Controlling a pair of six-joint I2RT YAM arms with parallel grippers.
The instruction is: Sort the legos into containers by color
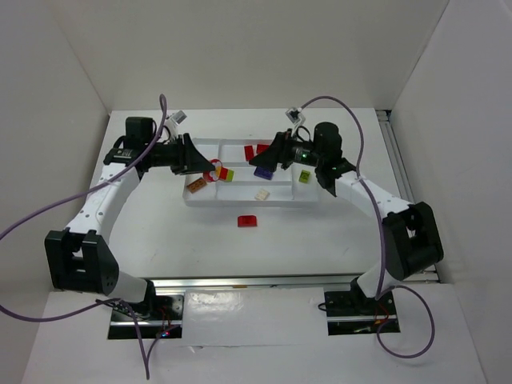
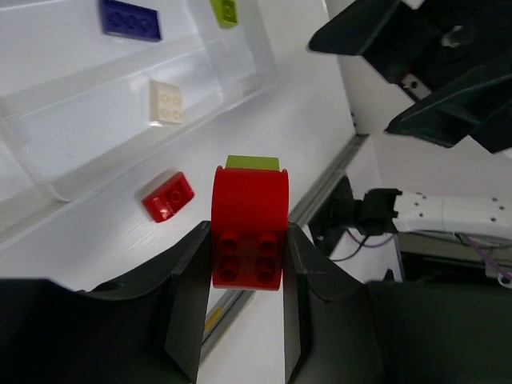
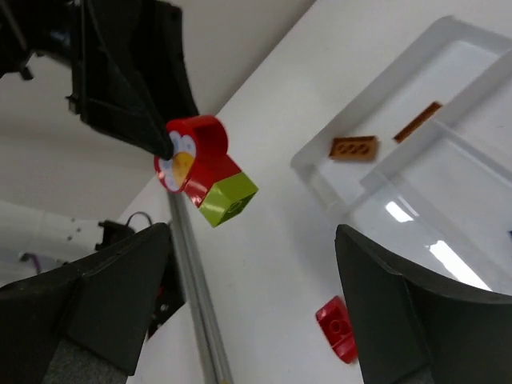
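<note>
Fingers of the left hand [image 2: 248, 252] are pressed together on a red rounded brick [image 2: 248, 200], one finger on each flat side, and the brick is held up in the air. A lime green block [image 3: 229, 199] is joined to the end of this brick that is farthest from the left hand. The right hand [image 3: 252, 232] has its two fingers wide apart and nothing is between them. It faces the left hand, and the held brick hangs between the two hands, at the tips of the left one and apart from the right one. The white tray [image 1: 240, 202] lies below both hands. In it, a blue brick [image 1: 262, 171] lies far below the tips of the right hand, and they do not touch. A cream brick [image 1: 262, 194] lies in the next slot, far below the right hand. An orange-brown brick [image 1: 195, 186] lies in the end section under the left hand, and a lime green brick [image 1: 306, 177] is in the other end section, far below the wrist of the right hand. Two red bricks [image 1: 249, 151] lie in the far slot, between the hands. One more red brick [image 1: 247, 221] lies on the surface [image 1: 320, 240] outside the tray, just beside its near wall and lower than both hands.
</note>
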